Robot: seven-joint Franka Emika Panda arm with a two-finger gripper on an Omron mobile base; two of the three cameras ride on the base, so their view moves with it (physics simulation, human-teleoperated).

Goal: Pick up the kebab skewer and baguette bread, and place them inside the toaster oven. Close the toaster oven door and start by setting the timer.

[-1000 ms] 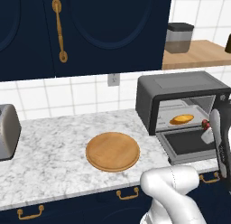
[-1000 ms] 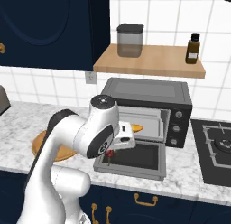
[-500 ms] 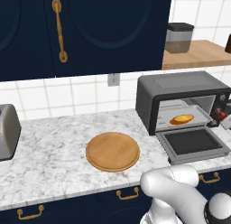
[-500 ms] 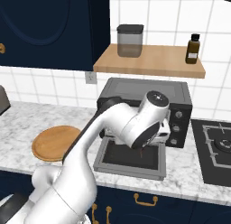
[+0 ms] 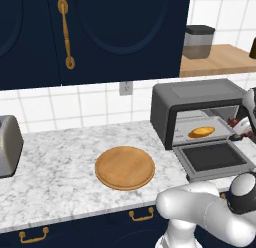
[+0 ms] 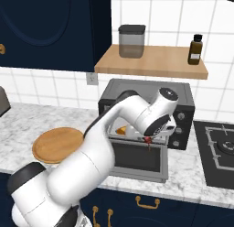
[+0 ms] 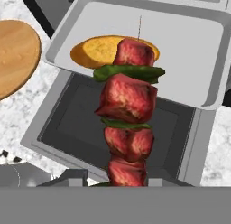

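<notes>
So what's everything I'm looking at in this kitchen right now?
kebab skewer: one, red meat and green pieces, held in the gripper above the open door
bread: one, golden, on the tray inside the oven
toaster oven: one, dark grey, on the counter, door dropped open
wooden plate: one, brown, bare, on the counter
slot toaster: one, silver, far left
canister: one, grey, on the shelf
bottle: one, brown, on the shelf
stove: one, black, right of the oven
gripper: one, shut on the skewer
</notes>
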